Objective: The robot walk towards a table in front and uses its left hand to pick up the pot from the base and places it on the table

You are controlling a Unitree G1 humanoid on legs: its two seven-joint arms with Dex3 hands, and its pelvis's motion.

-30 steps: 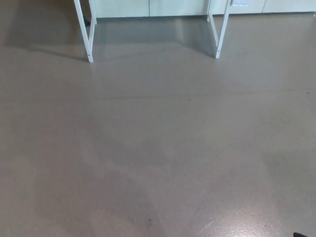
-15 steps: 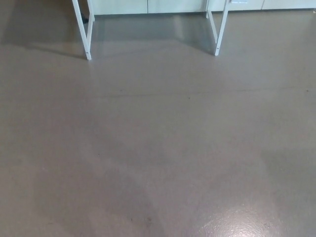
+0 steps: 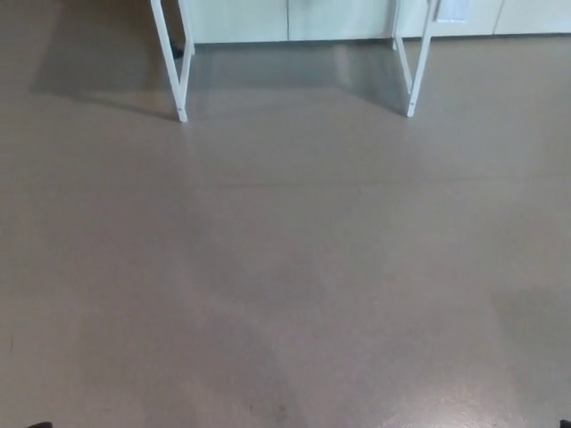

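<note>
Neither hand shows in the head view, so I cannot tell whether their fingers are apart or closed. A tiny dark sliver point(image 3: 37, 425) touches the bottom edge at the left corner and another point(image 3: 566, 423) at the right corner; both are too small to identify.

No writing can be read. A pale rectangle point(image 3: 453, 11) beside the top of the right leg is too small and blurred to make out.

The pot does not show. Only the lower part of the desk point(image 3: 181, 98) is seen, as white legs at the top of the picture: the left leg pair there and the right leg pair point(image 3: 415, 89) well apart from it.

The floor point(image 3: 285, 267) is smooth grey-brown, with a faint seam point(image 3: 294, 184) crossing it and glare point(image 3: 446, 415) near the bottom right. A shadow point(image 3: 294, 67) lies between the legs, and pale cabinet fronts point(image 3: 241, 18) stand behind.
</note>
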